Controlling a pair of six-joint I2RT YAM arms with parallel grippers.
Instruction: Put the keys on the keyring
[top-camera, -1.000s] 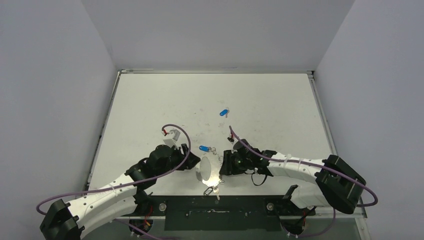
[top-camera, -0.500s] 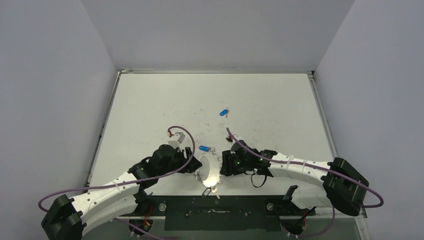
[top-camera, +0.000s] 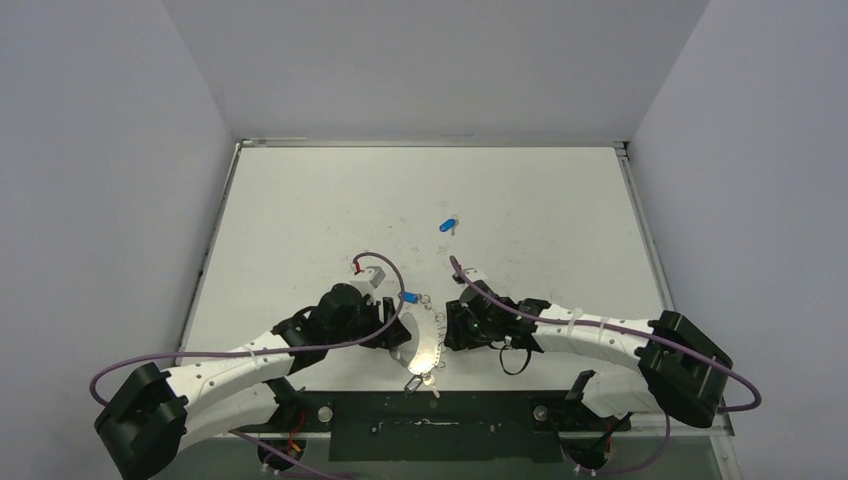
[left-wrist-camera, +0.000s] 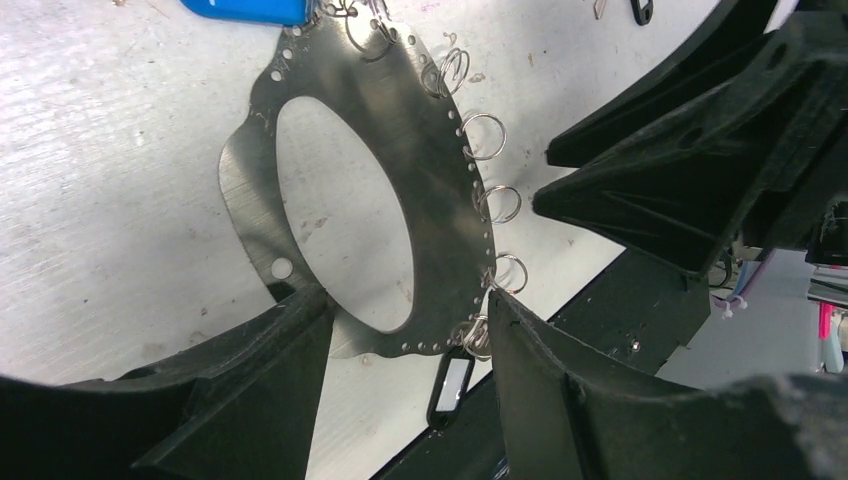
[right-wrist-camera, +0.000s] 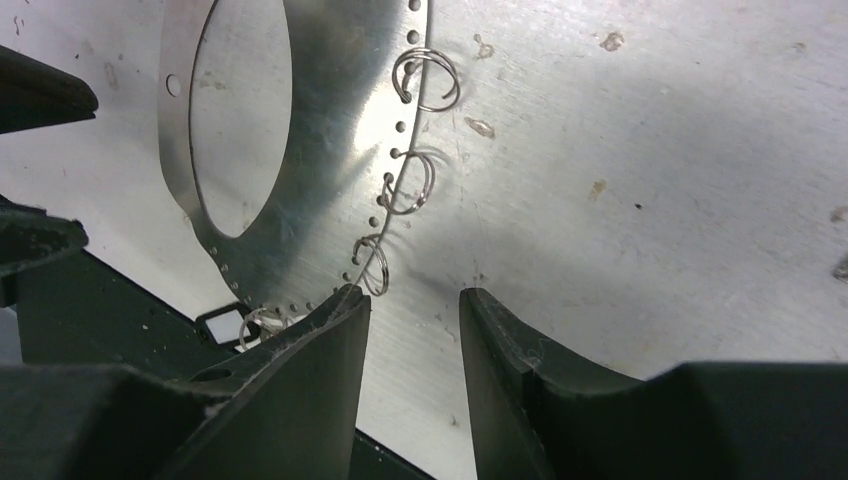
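The keyring (top-camera: 428, 345) is a flat silver oval hoop with small loops along its edge, lying at the table's near edge between both grippers. My left gripper (top-camera: 393, 333) is open; in the left wrist view its fingertips (left-wrist-camera: 402, 300) straddle the near end of the keyring (left-wrist-camera: 445, 170). My right gripper (top-camera: 449, 330) is open and empty, with the left fingertip (right-wrist-camera: 350, 300) at the keyring's (right-wrist-camera: 330, 130) looped edge. A blue key (top-camera: 408, 296) (left-wrist-camera: 245, 8) hangs at the far end of the keyring. A black key (top-camera: 415, 383) hangs at the near end (left-wrist-camera: 450, 385). Another blue key (top-camera: 448, 225) lies loose farther back.
The black base bar (top-camera: 430, 420) runs along the table's near edge, just beyond the black key. Purple cables loop over both arms. Grey walls close in the table on three sides.
My left gripper has shifted only slightly and come down a little, still open beside the keyring. The right gripper has barely moved.
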